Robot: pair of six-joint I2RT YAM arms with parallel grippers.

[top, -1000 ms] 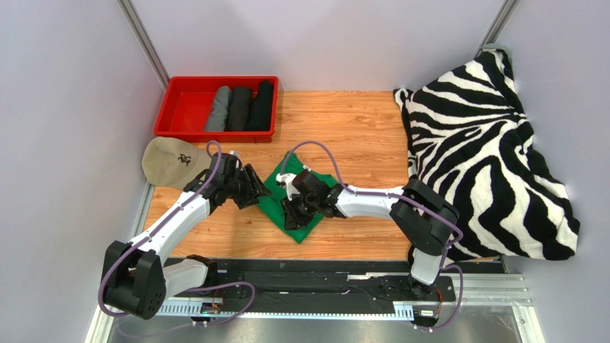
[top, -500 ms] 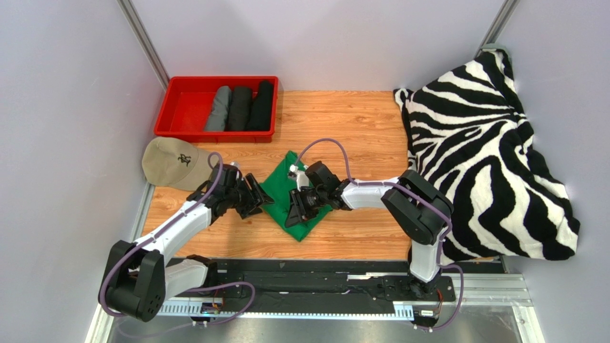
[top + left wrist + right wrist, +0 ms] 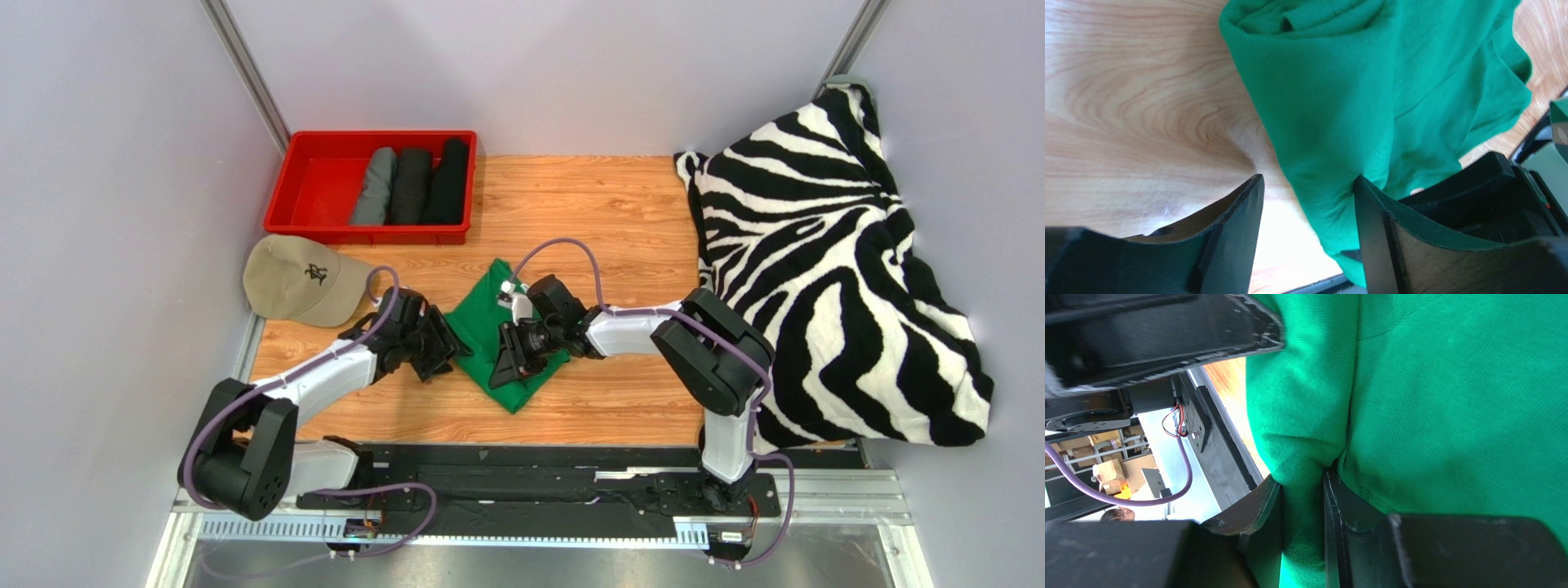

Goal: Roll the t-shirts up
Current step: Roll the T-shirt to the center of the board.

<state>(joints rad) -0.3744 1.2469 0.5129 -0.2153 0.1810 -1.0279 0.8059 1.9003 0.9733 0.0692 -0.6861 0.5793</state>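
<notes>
**Top external view.** The green t-shirt (image 3: 481, 321) lies on the bench (image 3: 613, 221) as a folded, roughly diamond-shaped pad between the two grippers. The left gripper (image 3: 439, 349) is at the pad's left edge, so the shirt lies to its right. The right gripper (image 3: 513, 355) rests on the pad's right half. Neither arm is clearly nearer. Well beyond the left gripper, a red tray (image 3: 321, 172) holds a grey rolled t-shirt (image 3: 375, 186) and two black rolled t-shirts (image 3: 411, 184).

**Left wrist view.** The jaws stand wide apart and hold nothing. The shirt's edge enters the gap from the right. The right finger (image 3: 1370, 208) touches cloth, and the left finger is over bare wood. The shirt's long axis runs ahead, away from the gripper. Its far end shows curled layers, which may be a started roll or only a loose fold.

**Right wrist view.** The jaws are nearly closed and pinch a ridge of green cloth. The knit is fine, soft and creased.

The next move probably depends on the left gripper taking that near edge.
</notes>
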